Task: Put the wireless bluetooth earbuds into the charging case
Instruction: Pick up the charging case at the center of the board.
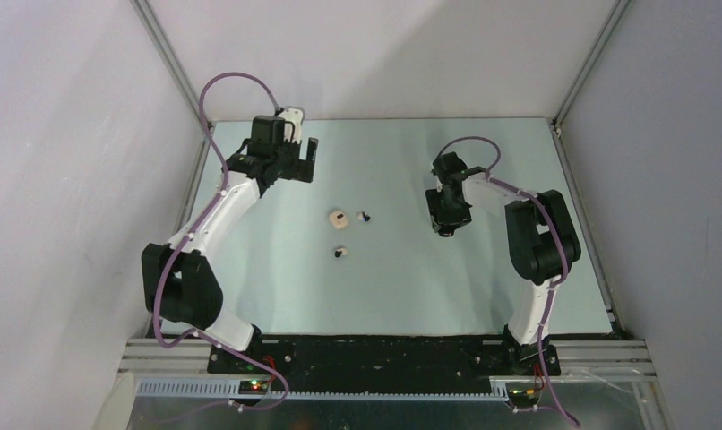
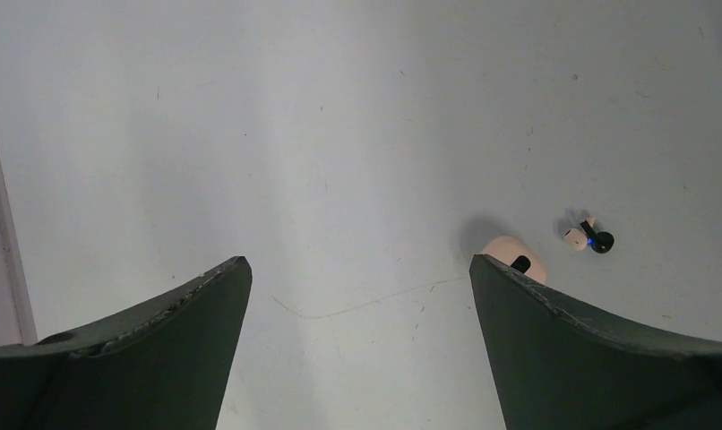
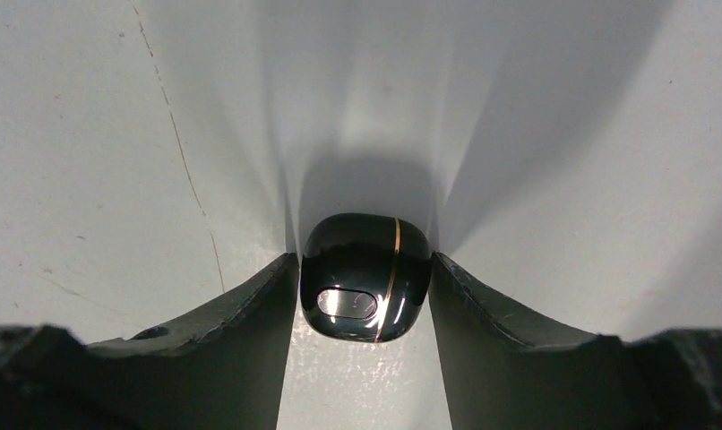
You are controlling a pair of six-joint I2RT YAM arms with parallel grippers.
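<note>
Task barely begun: nothing is in the case yet.

Small rounded beige plastic charging case (image 1: 339,218), pebble-like with a dark dot on top, lies about mid-surface, a bit toward the left edge. It looks shut, though I can't be sure at this size.

Two tiny earbuds, one whitish and one black, with a blue glint (image 2: 590,237), the blue-lit pair, lie together just beside the charging case on the side toward the right edge, not touching it. Tiny beige earbud with a dark end (image 1: 340,253), the beige earbud, lies apart from the case toward the near edge. All are loose on the pale grey surface (image 1: 411,287).

Left fingers (image 2: 196,313) are spread fully wide and hold nothing. They hover near the far left corner, with the charging case peeking past one tip in the wrist view.

Right fingers (image 3: 259,313) are toward the right edge, at mid-depth. They are partly closed, one against each side of a glossy black rounded-square pod with a thin gold seam and a silver oval plate (image 3: 366,278). The black pod sits on the surface. It looks like a case itself, but I cannot tell how it relates to the beige one.

Left to do, by my read: open the case, pick up each earbud, seat them.
</note>
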